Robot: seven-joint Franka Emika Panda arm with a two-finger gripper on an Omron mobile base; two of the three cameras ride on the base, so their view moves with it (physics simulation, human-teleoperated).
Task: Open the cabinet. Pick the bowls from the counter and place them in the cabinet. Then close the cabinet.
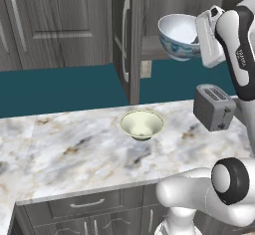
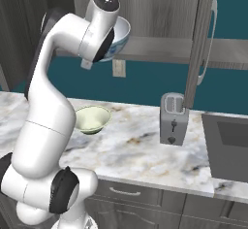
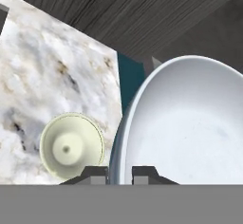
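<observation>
Kitchen: marble counter (image 1: 74, 149), toaster (image 1: 214, 107), wall cabinet (image 1: 127, 40).

Two bowls, one blue-patterned bowl (image 1: 178, 36) raised at the open cabinet (image 1: 130, 40), one cream-green bowl (image 1: 142, 124) near the counter's (image 1: 60, 144) back edge, one toaster (image 1: 214, 107), one gripper (image 3: 119, 173)

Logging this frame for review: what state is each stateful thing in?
Cabinet: doors open.
Blue-patterned bowl: gripped by its rim, held up at the cabinet shelf.
Cream bowl: upright on the counter.
Gripper: shut on the blue-patterned bowl's rim.
Toaster: upright on the counter.
</observation>
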